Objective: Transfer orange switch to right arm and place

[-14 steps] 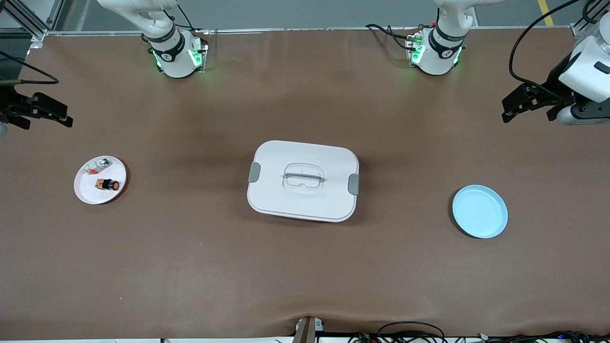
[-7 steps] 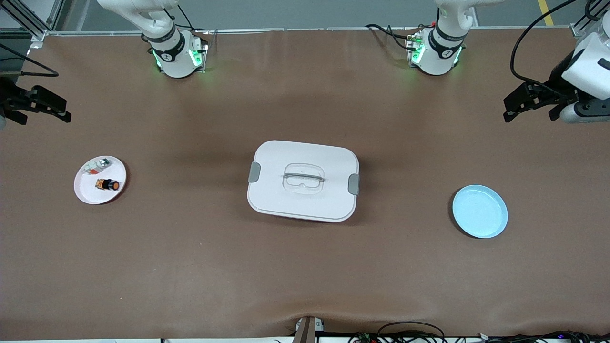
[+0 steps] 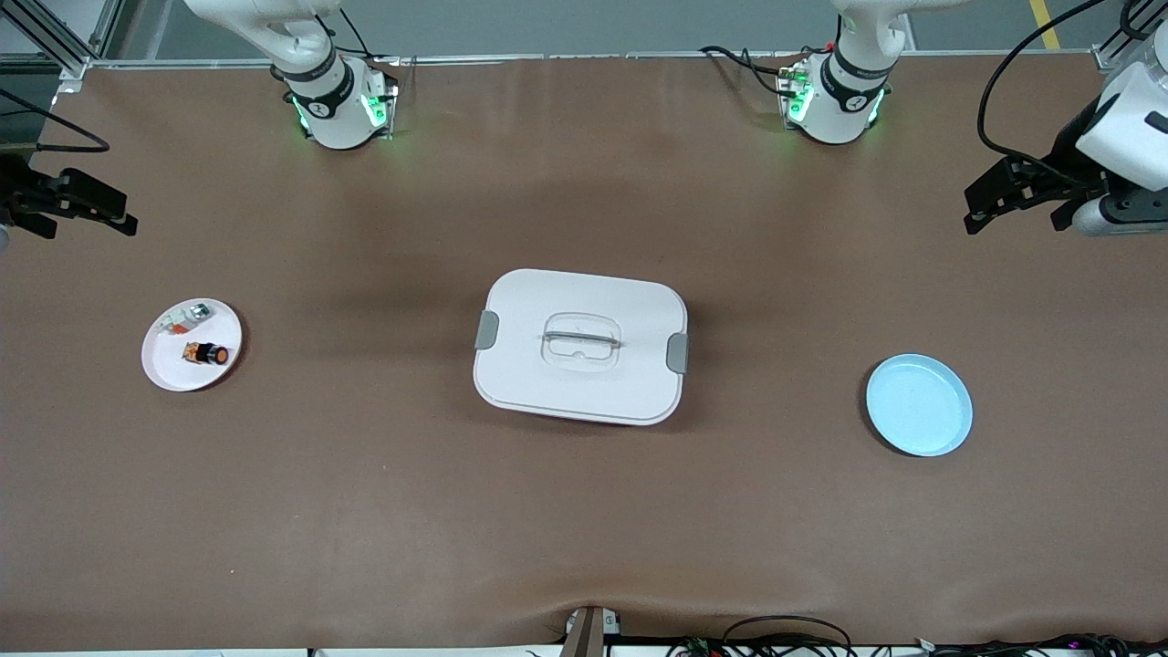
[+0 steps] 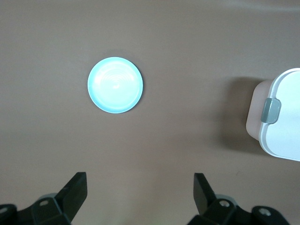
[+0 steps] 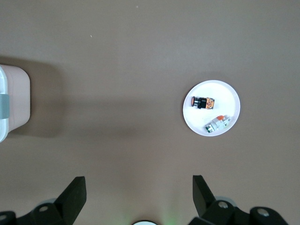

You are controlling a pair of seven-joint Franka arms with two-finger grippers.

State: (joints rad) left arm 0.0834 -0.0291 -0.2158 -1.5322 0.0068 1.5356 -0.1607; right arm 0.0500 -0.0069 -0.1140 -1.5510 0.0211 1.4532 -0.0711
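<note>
The orange switch [image 3: 208, 353], a stubby black body with a round orange cap, lies on a small white plate [image 3: 169, 370] toward the right arm's end of the table. It also shows in the right wrist view [image 5: 201, 101]. My right gripper [image 3: 84, 225] is open and empty, up over bare table at that end, apart from the plate. My left gripper [image 3: 1015, 223] is open and empty, up over bare table at the left arm's end. The open fingers show in both wrist views: right gripper [image 5: 139, 187], left gripper [image 4: 140, 187].
A small whitish-silver piece [image 3: 185, 318] shares the white plate. A large white lidded box [image 3: 580, 347] with grey clips sits mid-table. A light blue plate [image 3: 919, 405] lies toward the left arm's end and shows in the left wrist view [image 4: 115, 85].
Both grippers have hardly shifted, though the right one is moving now. The switch and plates have not moved.
</note>
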